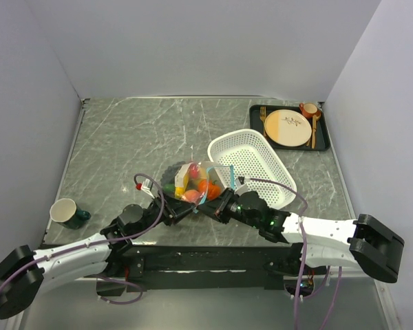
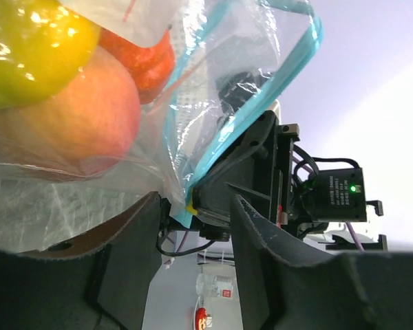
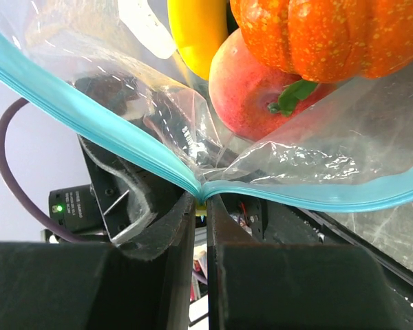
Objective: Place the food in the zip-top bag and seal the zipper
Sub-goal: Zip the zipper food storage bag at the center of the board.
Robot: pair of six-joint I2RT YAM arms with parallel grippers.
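The zip-top bag (image 1: 196, 180) lies at the table's middle front, holding the food: a peach (image 2: 69, 117), an orange tomato (image 3: 323, 34), a yellow piece (image 3: 196, 31) and a yellow-green piece (image 2: 27, 48). The teal zipper (image 3: 89, 113) runs along its mouth and splits apart above the pinch; it also shows in the left wrist view (image 2: 261, 103). My right gripper (image 3: 201, 206) is shut on the zipper's end at the bag's near corner, also seen from the top (image 1: 217, 204). My left gripper (image 2: 196, 240) is open just beside that corner, its jaws holding nothing, and sits left of the right gripper (image 1: 191, 209).
A white perforated basket (image 1: 251, 165) stands right of the bag. A black tray (image 1: 323, 134) with a beige plate (image 1: 287, 128), cutlery and a cup is at the back right. A green mug (image 1: 67, 213) sits at the front left. A small red-and-white cable connector sits on my left arm.
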